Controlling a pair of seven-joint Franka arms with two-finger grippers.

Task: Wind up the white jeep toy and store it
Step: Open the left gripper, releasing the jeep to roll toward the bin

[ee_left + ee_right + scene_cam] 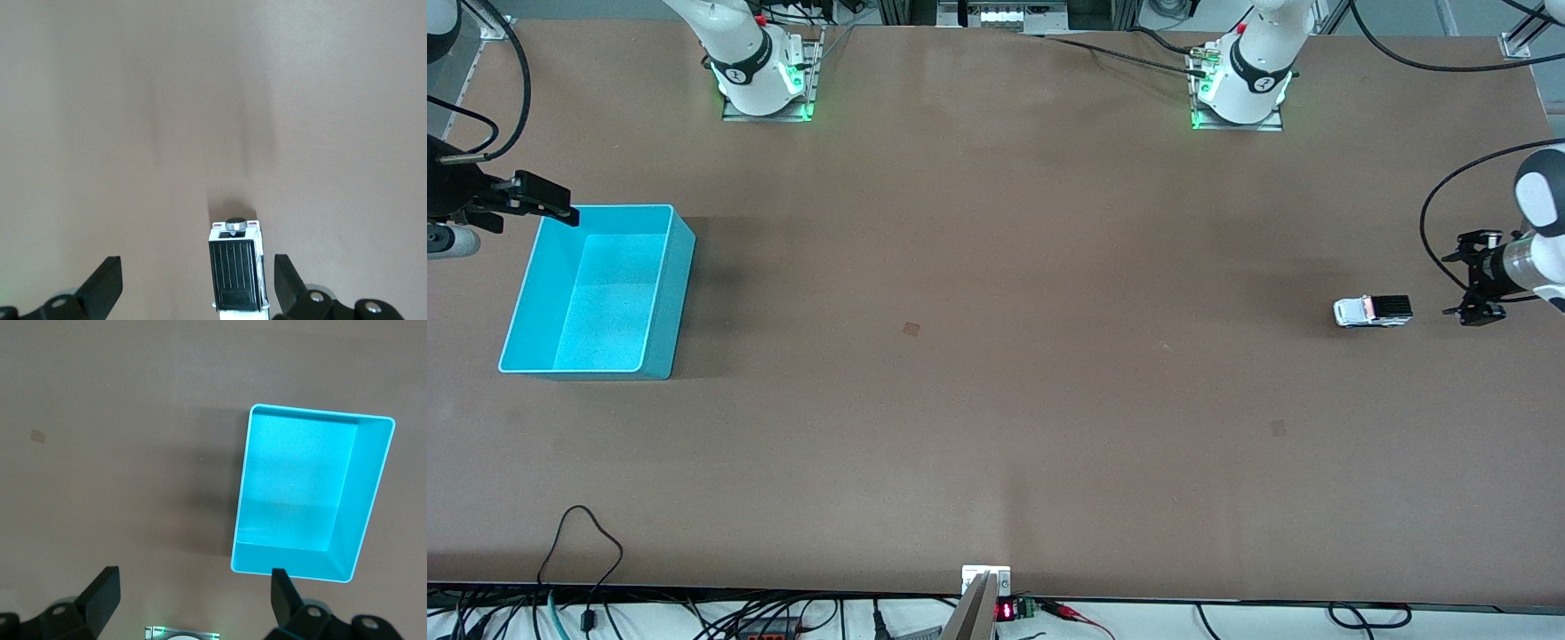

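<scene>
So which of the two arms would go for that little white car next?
Probably the left. The left gripper is open right beside the white jeep toy, which lies on the table between its fingers in the wrist view. The right gripper waits open above the empty turquoise bin.

A white jeep toy (pixel 1371 311) with a ribbed black roof, a turquoise bin (pixel 654 356), a brown table (pixel 996 444).

Broad brown table (pixel 996 400), evenly lit

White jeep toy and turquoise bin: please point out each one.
white jeep toy (pixel 1373 311), front view, on its black roof panel.
turquoise bin (pixel 682 293), front view, on its outer side wall.
</scene>
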